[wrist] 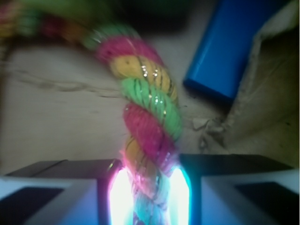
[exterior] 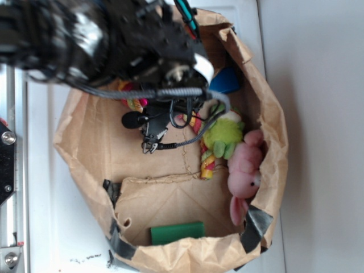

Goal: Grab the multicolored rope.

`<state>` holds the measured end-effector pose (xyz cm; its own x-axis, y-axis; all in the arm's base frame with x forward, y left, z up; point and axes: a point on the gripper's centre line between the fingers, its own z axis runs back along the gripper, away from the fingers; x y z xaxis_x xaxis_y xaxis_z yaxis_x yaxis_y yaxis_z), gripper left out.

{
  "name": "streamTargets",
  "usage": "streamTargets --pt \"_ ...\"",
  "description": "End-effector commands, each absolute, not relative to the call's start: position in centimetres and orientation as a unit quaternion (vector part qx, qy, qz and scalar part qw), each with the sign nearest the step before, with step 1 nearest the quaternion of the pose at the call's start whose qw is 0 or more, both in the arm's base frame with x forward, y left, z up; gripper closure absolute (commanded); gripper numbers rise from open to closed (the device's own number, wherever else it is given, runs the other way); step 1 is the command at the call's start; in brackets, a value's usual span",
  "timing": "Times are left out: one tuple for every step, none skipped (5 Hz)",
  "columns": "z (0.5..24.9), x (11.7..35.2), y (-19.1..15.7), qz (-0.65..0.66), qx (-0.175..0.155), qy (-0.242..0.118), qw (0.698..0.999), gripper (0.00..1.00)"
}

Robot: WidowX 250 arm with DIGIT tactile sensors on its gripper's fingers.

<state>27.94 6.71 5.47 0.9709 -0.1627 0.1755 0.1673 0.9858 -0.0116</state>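
the gripper (wrist: pixel 149 192) jaws are clamped on the multicolored rope (wrist: pixel 149 110), beside a blue block (wrist: pixel 229 47).

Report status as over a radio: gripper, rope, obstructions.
Gripper shut on rope. Rope runs on past green plush. Blue block beside it, not touching.

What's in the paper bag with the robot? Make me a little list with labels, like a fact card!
container: crumpled brown paper bag, open, lined with brown cardboard
gripper: black robot gripper, shut on the rope's end
rope: thick twisted rope of pink-red, yellow and green strands, curving away from the fingers
blue thing: flat blue block, lying beside the rope, apart from it
plush toys: lime-green plush toy next to a pink plush animal, against the bag's wall
green thing: flat dark green block, alone at the other end
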Motion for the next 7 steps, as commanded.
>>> streamTargets --pt "12.1 27.7 5.6 -0.011 -0.02 -0.123 0.992 1.0" --pt "13.9 27.7 4.0 0.034 -0.018 -0.125 0.991 1.0" --pt "15.6 27.9 3.1 0.086 -0.021 -0.119 0.989 1.0" --pt "16.8 28.6 2.8 0.108 -0.026 -0.113 0.987 1.0" --pt "17.9 28.5 2.7 0.125 -0.033 -0.118 0.985 1.0" --pt "18.7 28.4 2.3 0.115 -0.034 -0.12 0.985 1.0" --pt "18.8 28.4 1.7 0.04 -0.026 -0.129 0.991 1.0"
